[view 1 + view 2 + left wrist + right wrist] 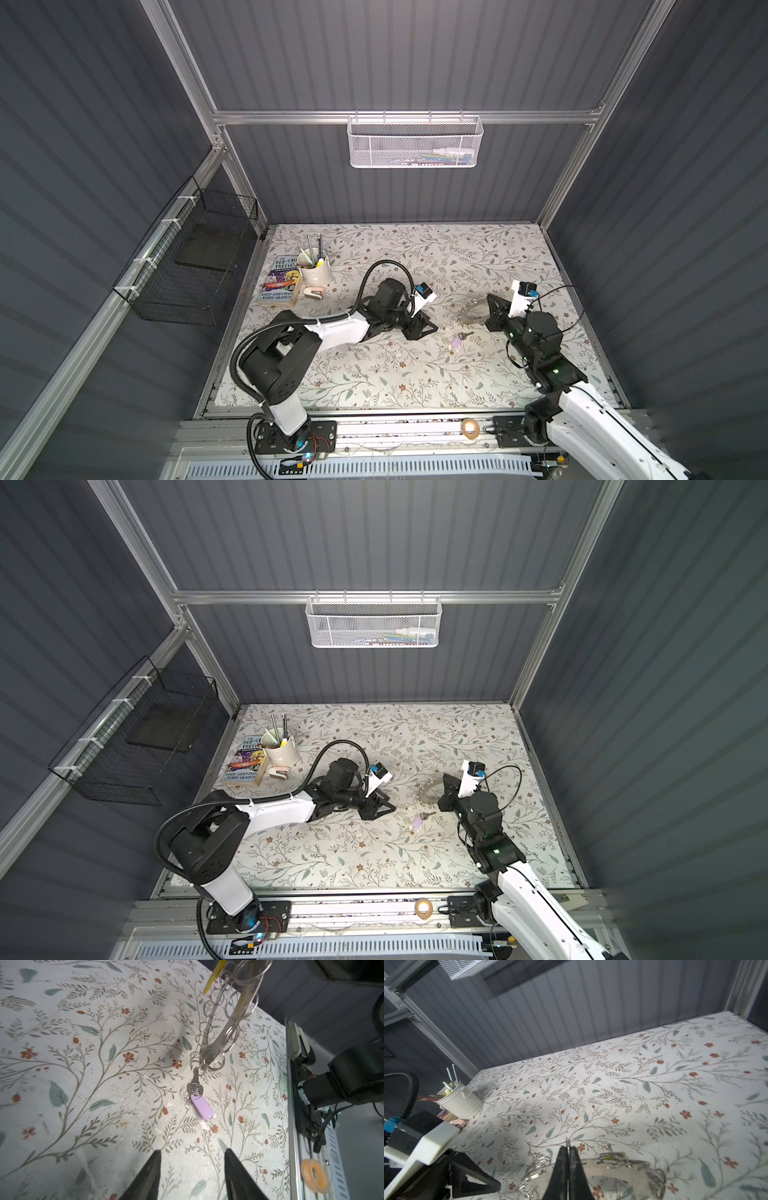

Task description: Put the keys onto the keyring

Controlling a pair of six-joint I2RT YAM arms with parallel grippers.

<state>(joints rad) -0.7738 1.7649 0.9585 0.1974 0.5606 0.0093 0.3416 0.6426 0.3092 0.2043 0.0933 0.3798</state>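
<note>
My right gripper (568, 1149) is shut on the flat grey keyring (612, 1169), which it holds off the table, right of centre in both top views (469, 313). A yellow tag (214, 976) hangs among the keyring's wire loops. The other of the keys (195, 1086), with a lilac tag (202, 1108), lies on the floral table just in front of the keyring (457, 341). Its blade ends under the lowest loops; I cannot tell whether they touch. My left gripper (192, 1151) stands open to the left of that key, with bare table between its fingers.
A white cup of pens (314, 266), a book (280, 278) and a small pink object (313, 293) stand at the back left. A tan tape roll (469, 426) lies on the front rail. A white mesh basket (415, 141) hangs on the back wall and a black wire basket (187, 266) on the left wall.
</note>
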